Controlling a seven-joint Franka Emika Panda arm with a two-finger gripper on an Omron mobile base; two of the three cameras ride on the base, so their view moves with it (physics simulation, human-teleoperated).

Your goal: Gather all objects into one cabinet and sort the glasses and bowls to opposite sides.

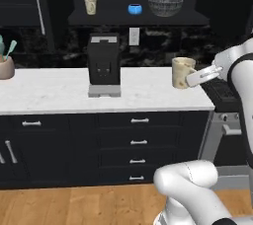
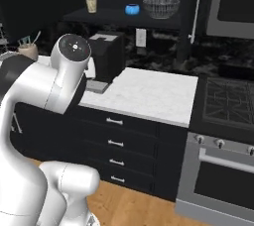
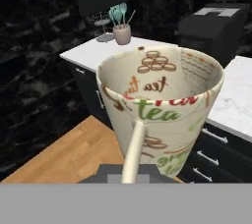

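A cream mug (image 1: 182,72) is held by its handle in the end effector (image 1: 201,76), above the table's (image 1: 148,95) right end. A second mug (image 1: 90,6), blue vessel (image 1: 135,9) and mesh bowl (image 1: 165,6) are seen on the cabinet shelf (image 1: 138,18).

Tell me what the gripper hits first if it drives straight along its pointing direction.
Beyond the cream mug held by the gripper, it likely meets the black coffee machine; depth is unclear, and it may pass in front.

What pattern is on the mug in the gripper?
Cream mug with red and green "tea" lettering and brown rings, clearest in the hand view.
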